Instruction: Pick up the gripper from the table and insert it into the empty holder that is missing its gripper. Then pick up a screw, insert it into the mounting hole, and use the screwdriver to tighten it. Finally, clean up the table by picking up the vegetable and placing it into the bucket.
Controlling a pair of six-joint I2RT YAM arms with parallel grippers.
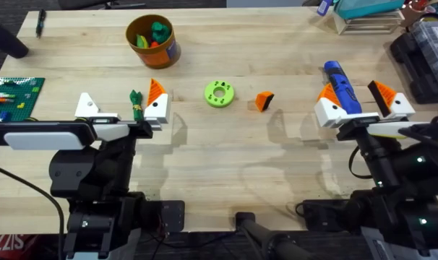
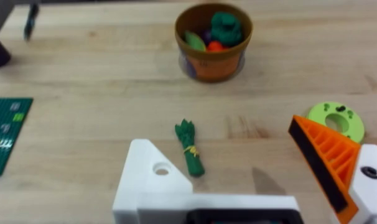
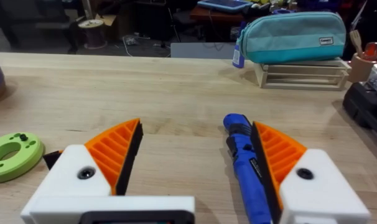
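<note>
Visible overhead, vegetable (image 2: pixel 190 148) between released left gripper (image 2: pixel 251 171); right gripper (image 3: pixel 195 158) released beside screwdriver (image 3: pixel 246 165).

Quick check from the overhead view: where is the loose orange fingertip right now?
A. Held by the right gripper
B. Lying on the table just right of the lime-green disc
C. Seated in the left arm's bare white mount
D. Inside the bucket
B: the loose orange fingertip lies on the table just right of the lime-green disc, with nothing gripping it.
</note>
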